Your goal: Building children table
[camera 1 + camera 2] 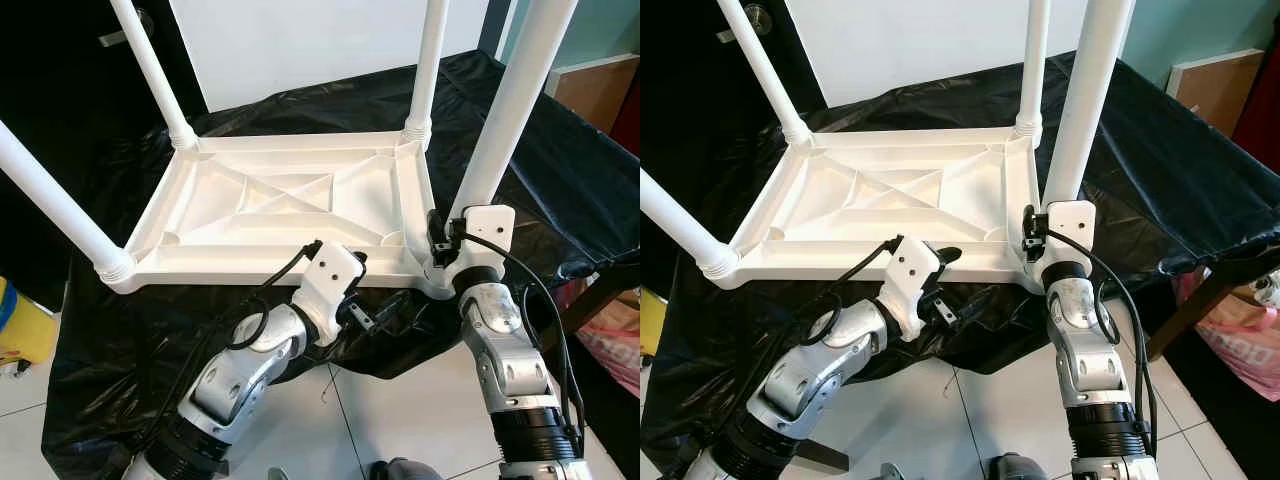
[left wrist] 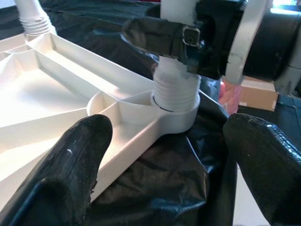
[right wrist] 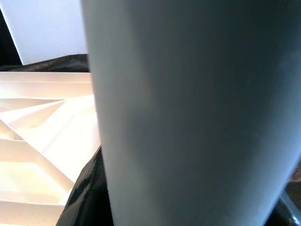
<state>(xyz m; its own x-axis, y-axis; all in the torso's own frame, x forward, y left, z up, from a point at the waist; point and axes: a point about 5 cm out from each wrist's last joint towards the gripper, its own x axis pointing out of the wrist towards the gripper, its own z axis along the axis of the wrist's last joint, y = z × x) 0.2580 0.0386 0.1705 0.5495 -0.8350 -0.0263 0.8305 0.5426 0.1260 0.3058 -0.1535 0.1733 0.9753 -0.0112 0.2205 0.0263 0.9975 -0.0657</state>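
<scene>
Here the right gripper [image 1: 440, 243] fingers pinch the table leg [image 1: 505, 120]; left gripper [image 2: 164, 155] fingers spread.

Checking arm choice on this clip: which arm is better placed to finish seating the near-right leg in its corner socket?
Right. The right gripper is at the base of the near-right leg, just above its socket. The left gripper sits open at the tabletop's near edge, holding nothing.

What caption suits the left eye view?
Right hand grips the last leg of the upturned table; left hand waits nearby.
</scene>
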